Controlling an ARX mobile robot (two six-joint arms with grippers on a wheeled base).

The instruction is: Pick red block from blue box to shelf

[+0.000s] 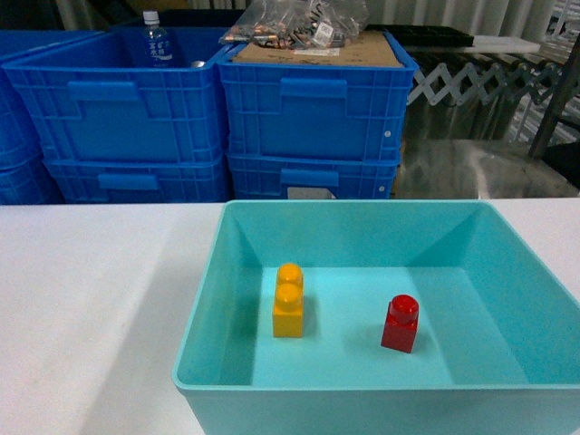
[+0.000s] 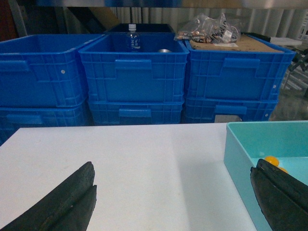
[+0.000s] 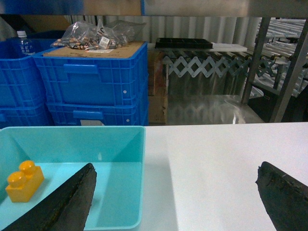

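Head view: the blue box (image 1: 204, 313) is seen on the white table (image 1: 91, 299), with the red block (image 1: 400, 323) standing upright on its floor, right of centre, stud up. A yellow-orange two-stud brick (image 1: 288, 301) stands to its left, well apart from it; neither touches a wall. No gripper is visible in this view. Behind the table, stacked dark blue crates (image 1: 313, 113) are noted, one holding a water bottle (image 1: 156, 40), another topped with cardboard and clear bags (image 1: 299, 23). Left wrist view: the left gripper (image 2: 173, 202) is held over bare table just left of the box, its black fingers (image 2: 67, 202) spread wide, nothing between them. Right wrist view: the right gripper (image 3: 178, 202) is likewise spread wide and empty, one finger (image 3: 72, 202) over the box's right part, the other over the table; the red block is not seen here.
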